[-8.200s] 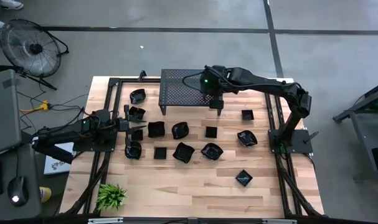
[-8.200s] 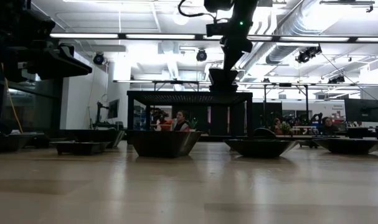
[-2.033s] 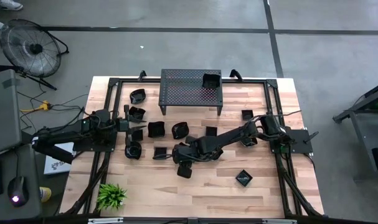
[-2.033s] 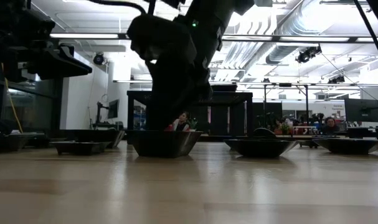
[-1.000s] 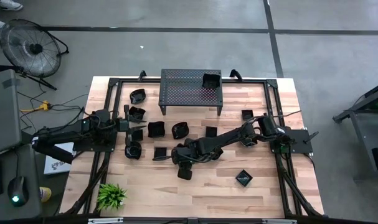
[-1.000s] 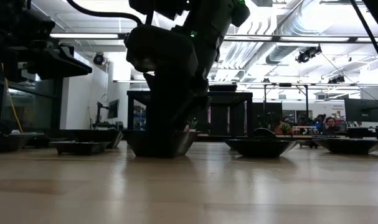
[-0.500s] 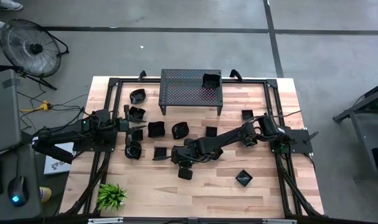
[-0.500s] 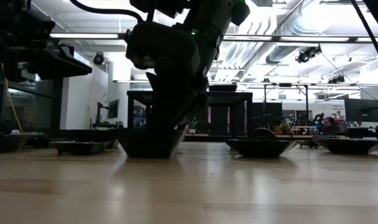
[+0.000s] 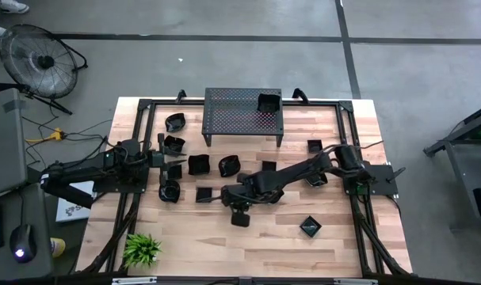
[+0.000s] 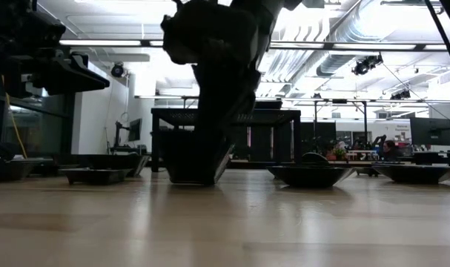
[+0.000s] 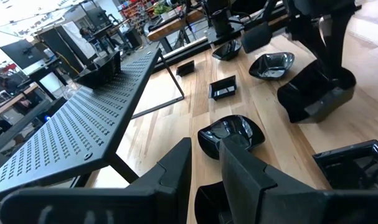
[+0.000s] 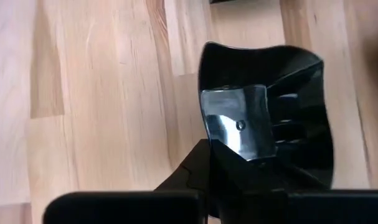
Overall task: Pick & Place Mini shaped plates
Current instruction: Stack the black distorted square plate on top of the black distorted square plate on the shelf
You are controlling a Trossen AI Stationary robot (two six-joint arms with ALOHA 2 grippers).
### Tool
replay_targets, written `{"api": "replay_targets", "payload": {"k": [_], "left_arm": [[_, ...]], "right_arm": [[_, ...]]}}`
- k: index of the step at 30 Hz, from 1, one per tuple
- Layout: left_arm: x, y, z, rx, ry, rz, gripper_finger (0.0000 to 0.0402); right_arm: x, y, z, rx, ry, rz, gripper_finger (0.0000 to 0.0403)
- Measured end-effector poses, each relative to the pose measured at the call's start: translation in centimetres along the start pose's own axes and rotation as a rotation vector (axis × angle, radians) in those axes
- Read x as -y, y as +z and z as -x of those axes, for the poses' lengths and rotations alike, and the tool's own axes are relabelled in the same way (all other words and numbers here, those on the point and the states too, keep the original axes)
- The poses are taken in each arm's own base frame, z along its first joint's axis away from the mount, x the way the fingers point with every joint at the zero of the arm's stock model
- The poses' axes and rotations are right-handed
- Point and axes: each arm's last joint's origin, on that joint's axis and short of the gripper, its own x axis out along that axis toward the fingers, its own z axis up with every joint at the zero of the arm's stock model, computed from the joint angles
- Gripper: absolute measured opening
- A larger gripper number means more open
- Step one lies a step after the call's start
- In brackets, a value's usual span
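Right gripper [image 9: 240, 210] pinching tilted lobed plate [image 12: 266, 118] (rim clamped), left gripper [image 9: 162, 157] partly spread

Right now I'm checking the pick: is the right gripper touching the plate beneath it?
Touching. In the right wrist view the right gripper has its fingers shut on the rim of the lobed black plate; the low view shows that plate tilted under the arm.

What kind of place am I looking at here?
Probably a robotics lab or workshop in an open industrial hall: bare ceiling ducts, a concrete floor, and a wooden table on a metal frame with two arms.
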Motion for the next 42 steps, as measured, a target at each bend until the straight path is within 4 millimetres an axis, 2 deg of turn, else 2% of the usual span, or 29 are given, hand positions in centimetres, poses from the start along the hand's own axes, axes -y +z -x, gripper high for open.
{"api": "replay_targets", "payload": {"k": [10, 18, 31, 36, 42], "left_arm": [[0.0, 0.0, 0.0, 0.0, 0.0, 0.0, 0.008], [0.0, 0.0, 0.0, 0.0, 0.0, 0.0, 0.008], [0.0, 0.0, 0.0, 0.0, 0.0, 0.0, 0.008], [0.0, 0.0, 0.0, 0.0, 0.001, 0.0, 0.008], [0.0, 0.0, 0.0, 0.0, 0.0, 0.0, 0.008]], "right_arm": [[0.5, -0.3, 3.3, -0.015, -0.094, 0.012, 0.0002], [2.2, -0.7, 8.2, -0.015, -0.218, 0.01, 0.0002], [6.5, -1.0, 18.2, 0.128, -0.348, 0.053, 0.0001], [8.5, -1.1, 20.6, 0.166, -0.393, 0.09, 0.0001], [11.1, -0.9, 21.8, 0.164, -0.505, 0.127, 0.0003]]}}
